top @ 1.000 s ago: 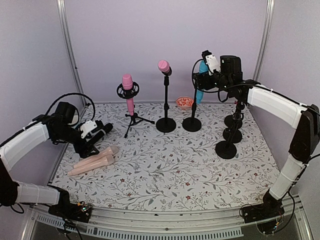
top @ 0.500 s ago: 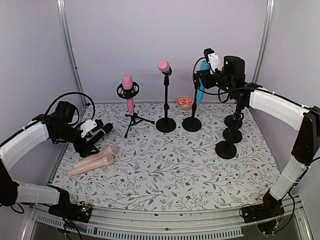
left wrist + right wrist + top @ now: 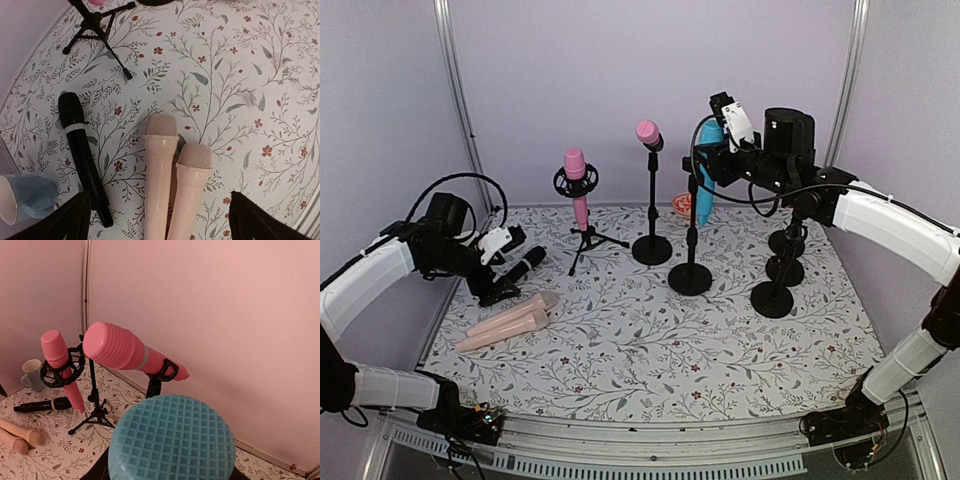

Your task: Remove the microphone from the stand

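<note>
right tool [image 3: 713,163] is clamped round the blue microphone [image 3: 704,203], which sits in its stand [image 3: 690,277]; left tool [image 3: 162,222] spread wide above the table [image 3: 720,350]

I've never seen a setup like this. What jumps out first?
The bright blue microphone, held high at the back by the right gripper, still on its black stand. Left of it, one pink microphone tops a pole and a second pink microphone sits in a tripod; two peach microphones lie flat near the table's left edge.
</note>
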